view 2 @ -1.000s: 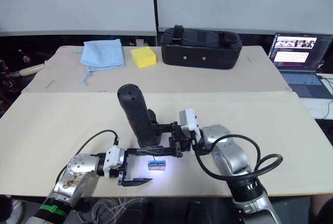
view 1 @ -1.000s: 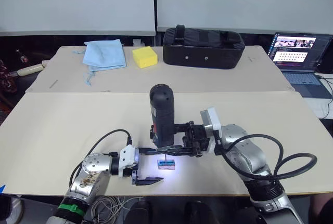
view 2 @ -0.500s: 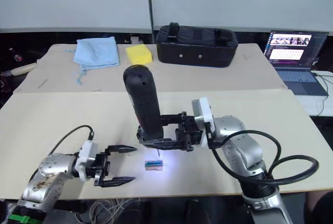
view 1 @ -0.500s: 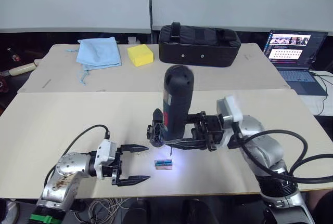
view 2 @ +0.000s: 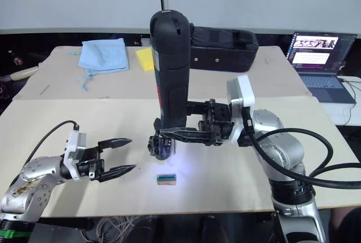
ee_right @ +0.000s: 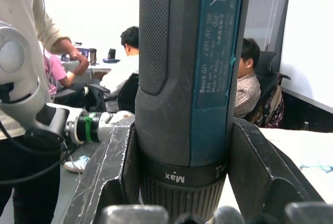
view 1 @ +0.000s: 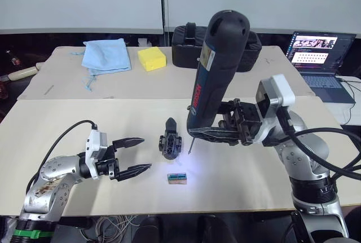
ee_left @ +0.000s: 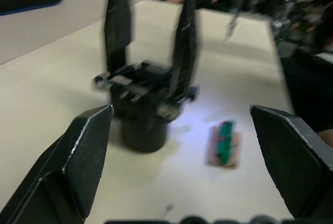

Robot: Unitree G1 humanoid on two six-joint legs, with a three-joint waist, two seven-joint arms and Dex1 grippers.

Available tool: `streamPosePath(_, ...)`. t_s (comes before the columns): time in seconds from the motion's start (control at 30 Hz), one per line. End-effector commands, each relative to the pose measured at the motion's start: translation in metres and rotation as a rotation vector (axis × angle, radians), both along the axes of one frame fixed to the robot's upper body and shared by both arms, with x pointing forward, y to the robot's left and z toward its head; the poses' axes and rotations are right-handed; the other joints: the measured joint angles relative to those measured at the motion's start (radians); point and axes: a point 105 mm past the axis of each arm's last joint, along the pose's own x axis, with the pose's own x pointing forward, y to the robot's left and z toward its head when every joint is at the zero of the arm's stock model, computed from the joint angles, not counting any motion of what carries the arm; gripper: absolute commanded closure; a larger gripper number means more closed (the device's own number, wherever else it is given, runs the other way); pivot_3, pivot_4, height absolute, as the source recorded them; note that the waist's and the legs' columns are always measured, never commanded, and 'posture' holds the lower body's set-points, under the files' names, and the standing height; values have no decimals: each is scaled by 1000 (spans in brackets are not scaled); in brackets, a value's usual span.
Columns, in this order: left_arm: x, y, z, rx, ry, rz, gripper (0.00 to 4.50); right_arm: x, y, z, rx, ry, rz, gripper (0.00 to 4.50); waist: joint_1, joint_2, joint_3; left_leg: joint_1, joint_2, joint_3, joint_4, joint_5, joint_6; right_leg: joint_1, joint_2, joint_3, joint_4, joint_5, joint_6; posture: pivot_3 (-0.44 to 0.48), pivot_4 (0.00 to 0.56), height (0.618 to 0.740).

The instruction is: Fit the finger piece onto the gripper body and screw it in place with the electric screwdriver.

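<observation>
On the near table, mid-front, the body [view 1: 171, 145] stands by itself with the finger piece [view 1: 170, 124] rising from its top — apparently already seated, though whether the screw is fully home cannot be told. Just in front of it lies a small brown-and-green box [view 1: 177, 178], lit by the driver's white light.

Right gripper [view 1: 206, 133] is clamped around the lower barrel of the screwdriver [view 1: 217, 68]; the right wrist view shows both fingers pressed against the collar. Tool is held near vertical, leaning slightly, bit [view 1: 190, 145] pointing down and hanging clear of the body, just beside it on the right. Judgement: keeping the tool upright holds the bit in line with a screw axis, and the raised height keeps it off the work.

Left gripper [view 1: 130, 155] is empty, fingers spread, level with the table and aimed at the body from its left — near, not touching. Left wrist view frames the body between its fingers. Forearm lies low; right forearm reaches inward, raised.
</observation>
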Motion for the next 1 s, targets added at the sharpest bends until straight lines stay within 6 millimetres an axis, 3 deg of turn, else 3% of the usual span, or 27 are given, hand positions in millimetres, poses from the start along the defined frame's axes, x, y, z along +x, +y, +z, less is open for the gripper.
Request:
streamPosePath(0.03,8,-5,-13,63,-39,19,47,-13,0,20,47,-80,47,2572,0,0,0,0,0,0,0,0,0,0,0,0,0,0,0,0,150,740)
streamPosePath(0.2,16,-23,-39,95,-4,8,47,-14,0,20,36,-83,63,2572,2,0,0,-1,0,1,0,0,0,0,0,0,0,0,0,0,150,740)
streamPosePath(0.5,31,-63,-47,50,-14,12,47,-12,-1,18,18,-82,53,2572,0,-1,0,0,-1,1,0,0,0,1,0,1,0,4,6,0,150,740)
streamPosePath(0.8,45,-73,-51,54,19,55,47,-11,-2,17,7,-81,37,2572,1,-1,0,1,-1,1,0,0,0,2,1,2,0,5,7,0,150,740)
streamPosePath(0.93,44,-70,-52,73,28,23,1880,-11,-4,16,3,-80,25,2572,1,-1,0,1,-1,1,0,0,0,3,1,2,0,5,7,0,150,740)
streamPosePath(0.97,44,-69,-51,72,25,6,2185,-11,-4,16,1,-80,23,2572,1,-1,0,1,-1,1,0,0,0,3,1,2,0,5,7,0,150,740)
streamPosePath(1.0,43,-69,-49,71,23,-25,2167,-11,-4,16,-1,-79,22,2572,1,-1,0,1,-1,1,0,0,0,3,1,2,0,5,7,0,150,740)
